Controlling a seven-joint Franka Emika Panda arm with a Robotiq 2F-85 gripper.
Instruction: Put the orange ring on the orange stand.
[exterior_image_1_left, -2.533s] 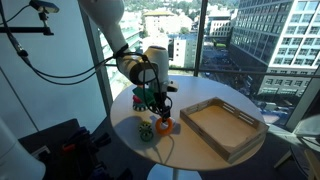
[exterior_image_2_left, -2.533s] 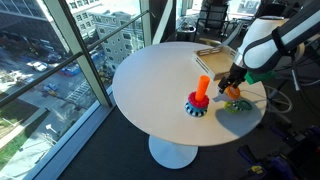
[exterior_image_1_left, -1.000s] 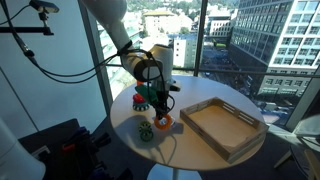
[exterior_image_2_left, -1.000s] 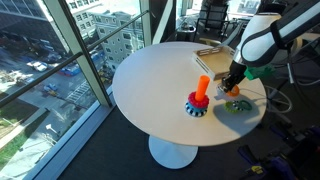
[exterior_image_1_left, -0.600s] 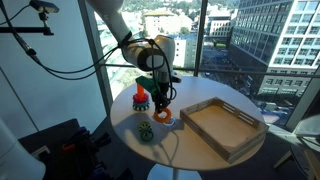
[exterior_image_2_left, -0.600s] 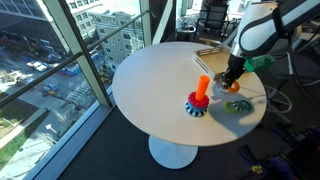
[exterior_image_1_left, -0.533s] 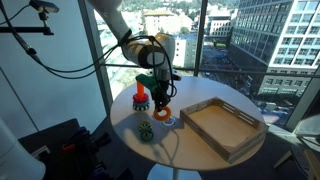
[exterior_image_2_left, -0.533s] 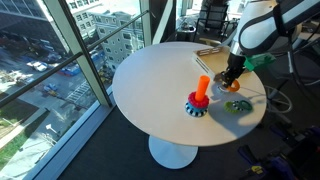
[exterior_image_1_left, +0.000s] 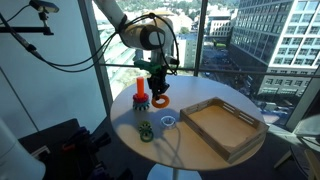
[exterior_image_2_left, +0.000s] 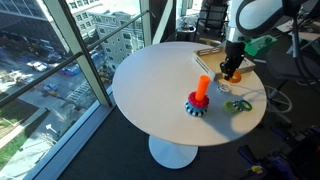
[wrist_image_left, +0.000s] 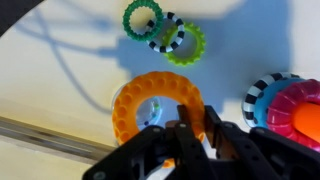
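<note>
In both exterior views a round white table (exterior_image_1_left: 196, 96) is standing beside floor-to-ceiling windows (exterior_image_2_left: 55, 50) that are looking out over city buildings, and a wooden tray (exterior_image_1_left: 204, 135) is sitting on the right part of the table in an exterior view. Left of centre there, the orange stand (exterior_image_1_left: 140, 96) is standing with its peg upright and its long axis running straight up and down. Just right of the stand, the gripper (exterior_image_1_left: 158, 92) is clenching the orange ring (exterior_image_1_left: 159, 100) by 1 side of its rim, well clear of the tabletop. Compared with 2.5 seconds ago, when the gripper was low over the table, arm and ring are now hanging higher, the ring still below the peg's top, and a small whitish ring (exterior_image_1_left: 168, 120) is lying uncovered below. 2 green rings (exterior_image_1_left: 146, 130) are resting toward the lower left edge. In the wrist view the orange ring (wrist_image_left: 157, 103) is lying flat in the middle of the frame, its hole facing the camera, with the fingers gripping its right rim and the stand (wrist_image_left: 298, 112) at the right edge.
</note>
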